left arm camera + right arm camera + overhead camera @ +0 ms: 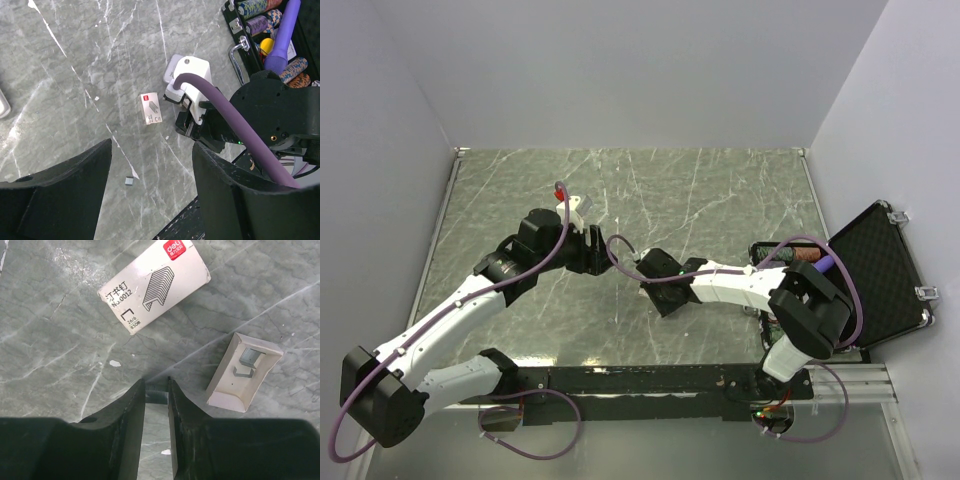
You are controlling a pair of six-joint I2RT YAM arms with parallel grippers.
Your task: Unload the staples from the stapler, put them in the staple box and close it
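While the right claw (157, 382) pinches a short staple strip (157, 394) over the bench (60, 355), the left claw (152, 145) hangs released and empty. Likely step: clearing unloaded staples. The next move calls for lowering them into the beige tray (245, 372) nearby. The stapler shows clearly in no view. Grey veined marble surface, plain pale walls (620, 70).

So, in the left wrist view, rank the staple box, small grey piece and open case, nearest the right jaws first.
1. Staple box, beside the right jaws.
2. Small grey piece, lower, nearer the camera.
3. Open case, far top right.
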